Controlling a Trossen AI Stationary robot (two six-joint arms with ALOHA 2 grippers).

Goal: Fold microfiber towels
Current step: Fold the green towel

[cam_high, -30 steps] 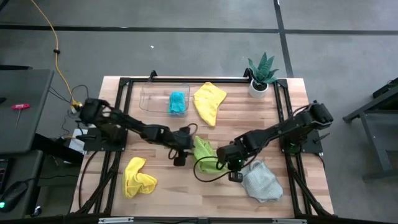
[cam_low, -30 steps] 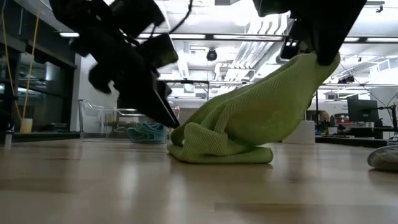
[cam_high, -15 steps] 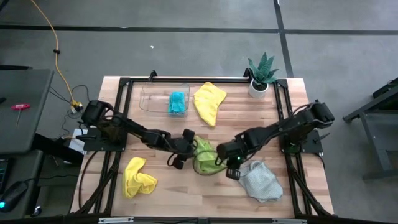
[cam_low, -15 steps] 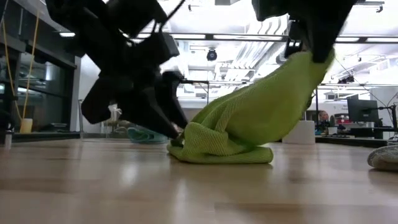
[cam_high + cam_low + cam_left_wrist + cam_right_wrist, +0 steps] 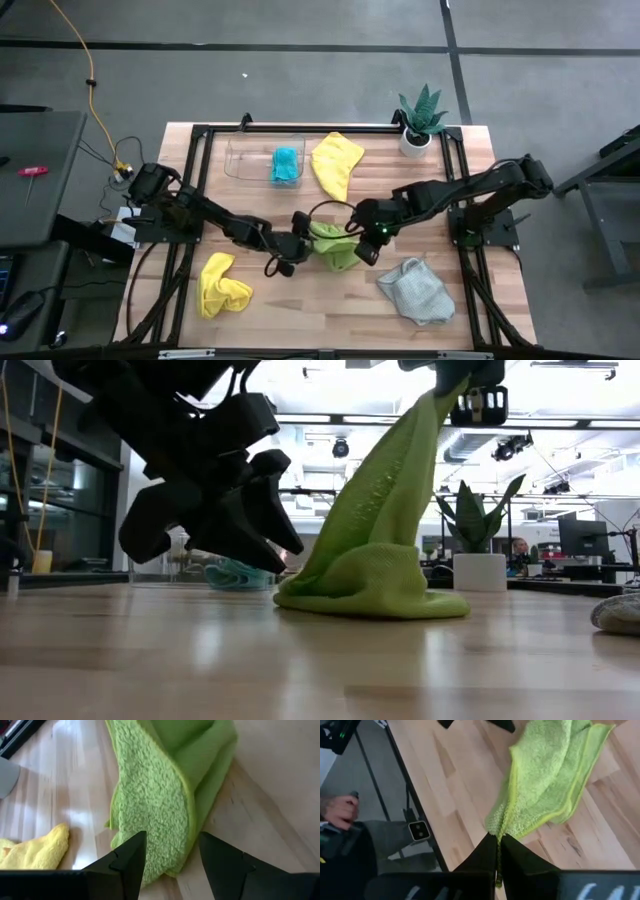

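My right gripper (image 5: 497, 851) is pinched tight on a corner of the lime green towel (image 5: 332, 243), holding that corner up off the table (image 5: 300, 310) near mid-table; the rest of the cloth hangs down and sits in a bunched heap on the wood, seen clearly in the low view. My left gripper (image 5: 169, 857) is down just beside the heap on its left, fingers spread apart w/ nothing between them, tips over the towel's edge. Towel count: 5 total. 2 yellow: one spread towel (image 5: 336, 164) at the far side, one crumpled towel (image 5: 222, 285) at the near left. 1 teal-blue towel (image 5: 286, 164), lying in the clear plastic tray (image 5: 248, 153). 1 light grey towel (image 5: 418, 291) at the near right. 1 lime green, in my grip. Also 1 potted plant (image 5: 420, 120) at the far right corner.
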